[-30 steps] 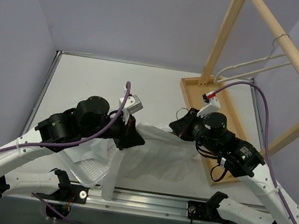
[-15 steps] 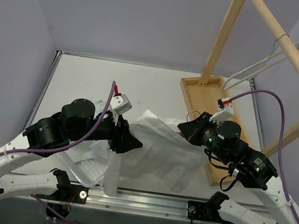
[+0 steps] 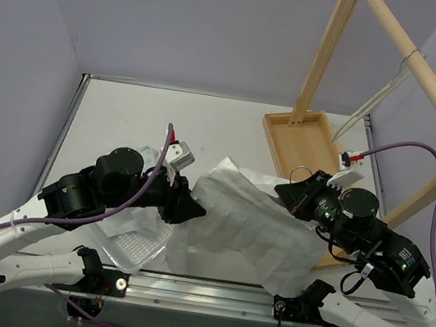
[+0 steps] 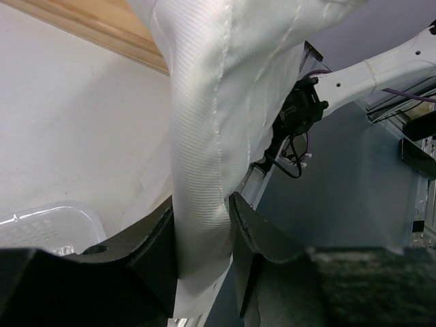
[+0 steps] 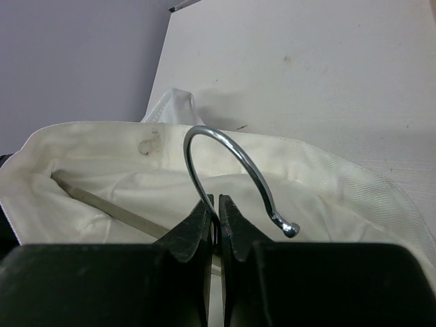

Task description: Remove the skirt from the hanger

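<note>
The white skirt hangs spread between my two grippers above the table's front middle. My left gripper is closing on a bunched edge of the skirt, with cloth between its fingers. My right gripper is shut on the metal hook of the hanger, right at the hook's base. The skirt's waist lies open below the hook, with the hanger's bar inside it.
A wooden rack stands at the back right on a wooden base tray, with a white hanger on its rail. A clear plastic bin and other white cloth lie under my left arm.
My right gripper has pulled the hanger hook to the right and up. The skirt is stretched wider between the grippers. The white hanger on the rack has swung.
</note>
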